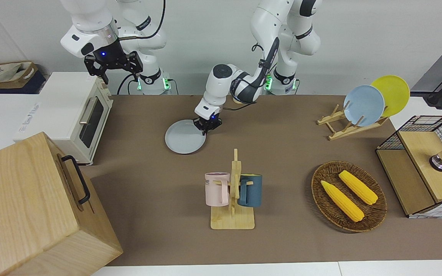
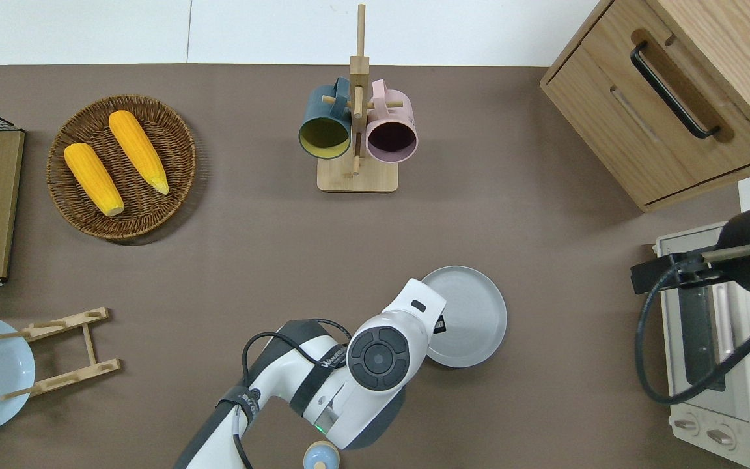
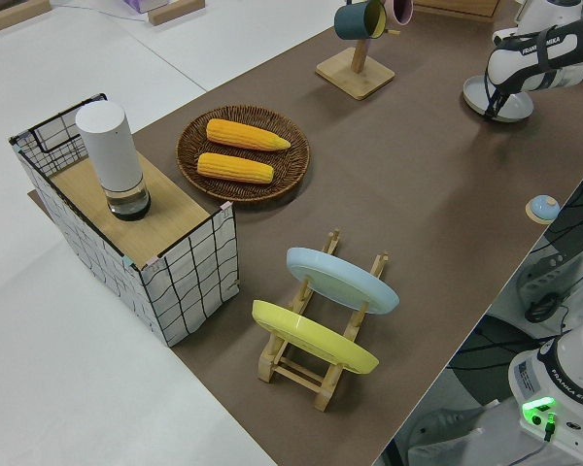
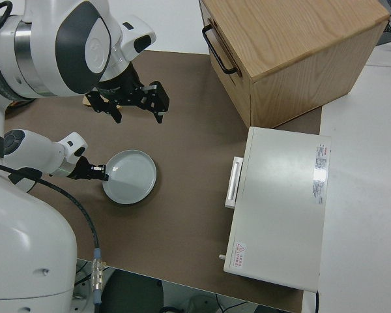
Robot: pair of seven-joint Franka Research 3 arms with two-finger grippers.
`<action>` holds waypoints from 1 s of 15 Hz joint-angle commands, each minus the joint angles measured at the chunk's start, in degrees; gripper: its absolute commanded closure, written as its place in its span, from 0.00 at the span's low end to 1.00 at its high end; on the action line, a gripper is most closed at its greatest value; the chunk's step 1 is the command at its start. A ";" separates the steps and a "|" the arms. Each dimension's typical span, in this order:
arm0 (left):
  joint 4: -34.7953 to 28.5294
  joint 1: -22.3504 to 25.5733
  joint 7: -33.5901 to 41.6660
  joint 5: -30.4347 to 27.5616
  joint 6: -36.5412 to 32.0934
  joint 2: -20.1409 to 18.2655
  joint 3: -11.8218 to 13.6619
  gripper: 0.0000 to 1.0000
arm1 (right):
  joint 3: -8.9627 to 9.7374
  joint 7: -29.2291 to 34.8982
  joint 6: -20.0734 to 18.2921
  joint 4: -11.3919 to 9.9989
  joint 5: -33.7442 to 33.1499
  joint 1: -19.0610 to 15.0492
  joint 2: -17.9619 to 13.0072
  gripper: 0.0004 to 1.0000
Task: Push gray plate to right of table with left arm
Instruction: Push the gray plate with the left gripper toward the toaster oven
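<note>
The gray plate (image 1: 184, 138) lies flat on the brown table (image 1: 148, 199), near its middle and nearer to the robots than the mug rack. It also shows in the overhead view (image 2: 472, 312) and the right side view (image 4: 131, 177). My left gripper (image 1: 206, 129) is down at the plate's edge on the left arm's side, fingertips together and touching the rim; in the overhead view (image 2: 439, 324) the wrist hides most of it. My right gripper (image 1: 112, 66) is parked, its fingers spread apart.
A white toaster oven (image 1: 67, 111) and a wooden drawer cabinet (image 1: 33, 207) stand at the right arm's end. A mug rack (image 1: 233, 191), a corn basket (image 1: 348, 196), a plate rack (image 1: 363, 107) and a wire basket (image 1: 424, 168) fill the rest.
</note>
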 commanded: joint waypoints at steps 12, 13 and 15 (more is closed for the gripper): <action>3.97 -1.95 -2.09 1.09 0.17 3.07 1.21 0.01 | 0.92 0.66 -0.89 0.53 0.25 -1.15 -0.14 0.02; 3.97 -1.87 -2.09 1.09 0.00 2.90 1.29 0.01 | 0.92 0.66 -0.89 0.53 0.25 -1.15 -0.14 0.02; 3.97 -1.86 -2.00 1.09 -0.44 2.55 1.29 0.01 | 0.92 0.75 -0.89 0.53 0.25 -1.15 -0.14 0.02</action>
